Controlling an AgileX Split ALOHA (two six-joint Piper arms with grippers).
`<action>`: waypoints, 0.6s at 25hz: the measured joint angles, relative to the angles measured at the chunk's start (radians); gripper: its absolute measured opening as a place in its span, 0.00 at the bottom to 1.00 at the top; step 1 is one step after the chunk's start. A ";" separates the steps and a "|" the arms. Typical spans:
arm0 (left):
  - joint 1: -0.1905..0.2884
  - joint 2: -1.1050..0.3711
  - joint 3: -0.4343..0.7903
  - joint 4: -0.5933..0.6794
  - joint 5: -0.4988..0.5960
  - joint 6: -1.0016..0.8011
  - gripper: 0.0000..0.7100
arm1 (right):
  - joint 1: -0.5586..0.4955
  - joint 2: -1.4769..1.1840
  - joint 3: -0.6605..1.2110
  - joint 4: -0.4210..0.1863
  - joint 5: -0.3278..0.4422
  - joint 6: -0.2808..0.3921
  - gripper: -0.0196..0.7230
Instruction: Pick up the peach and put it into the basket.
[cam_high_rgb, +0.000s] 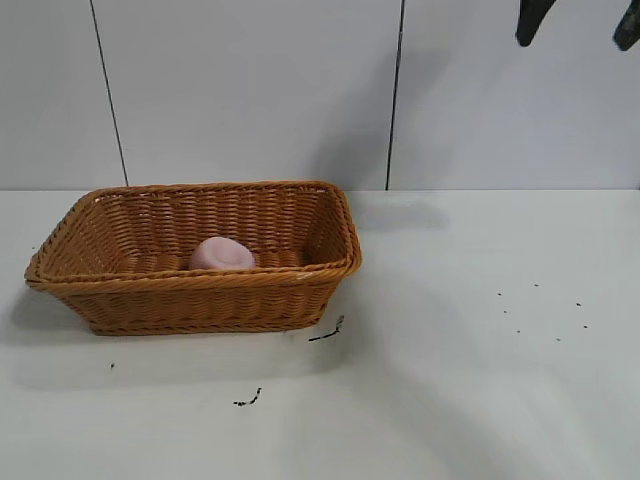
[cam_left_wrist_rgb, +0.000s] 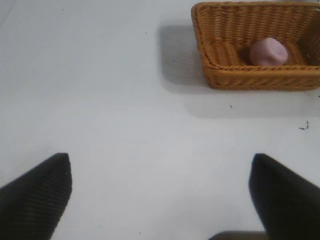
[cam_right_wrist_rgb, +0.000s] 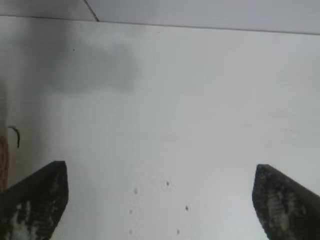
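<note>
The dull pink peach (cam_high_rgb: 221, 254) lies inside the orange-brown wicker basket (cam_high_rgb: 200, 300) at the left of the table; both also show in the left wrist view, the peach (cam_left_wrist_rgb: 268, 51) inside the basket (cam_left_wrist_rgb: 250, 80). My right gripper (cam_high_rgb: 578, 25) hangs high at the top right, open and empty, its fingers wide apart over bare table (cam_right_wrist_rgb: 160, 200). My left gripper (cam_left_wrist_rgb: 161, 195) is open and empty over bare table, well away from the basket; it is out of the exterior view.
A white table (cam_high_rgb: 480, 380) with small dark specks (cam_high_rgb: 545, 310) at the right and dark marks (cam_high_rgb: 327, 331) near the basket's front corner. A white panelled wall (cam_high_rgb: 250, 90) stands behind.
</note>
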 joint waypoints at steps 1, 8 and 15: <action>0.000 0.000 0.000 0.000 0.000 0.000 0.98 | 0.000 -0.079 0.057 0.000 0.000 0.000 0.96; 0.000 0.000 0.000 0.000 0.000 0.000 0.98 | 0.000 -0.585 0.484 0.000 -0.004 0.000 0.96; 0.000 0.000 0.000 0.000 0.000 0.000 0.98 | 0.000 -1.073 0.829 0.000 -0.171 0.003 0.96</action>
